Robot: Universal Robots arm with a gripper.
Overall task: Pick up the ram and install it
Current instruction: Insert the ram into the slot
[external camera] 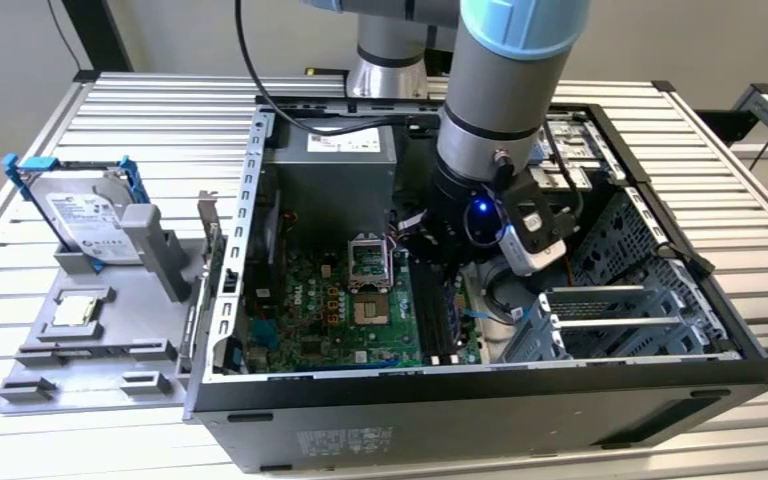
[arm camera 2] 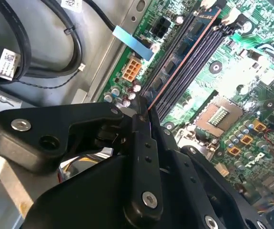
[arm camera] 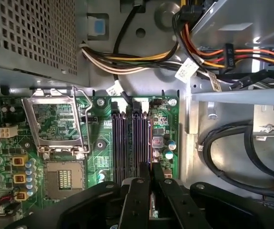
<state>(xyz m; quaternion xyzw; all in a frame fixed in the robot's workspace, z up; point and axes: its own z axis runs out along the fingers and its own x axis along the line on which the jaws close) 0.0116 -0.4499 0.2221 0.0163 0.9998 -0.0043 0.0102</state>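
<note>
Ram [arm camera 2: 187, 50] edge-on in pincer [arm camera: 150, 177] – clamped, over mobo slots [arm camera: 127, 143], CPU socket [arm camera: 58, 126] beside, cables [arm camera: 141, 59] nr.

We see the arm [external camera: 498, 110] reaching steeply downward, its wrist nearly vertical. In both wrist views the hand [arm camera: 150, 174] points straight down, its two black fingers [arm camera 2: 144, 143] pressed close together, almost touching.

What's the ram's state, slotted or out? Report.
Apparently in: the ram stands edgewise among the slots, claw gripping its middle. Fully clicked: cannot tell.
</note>
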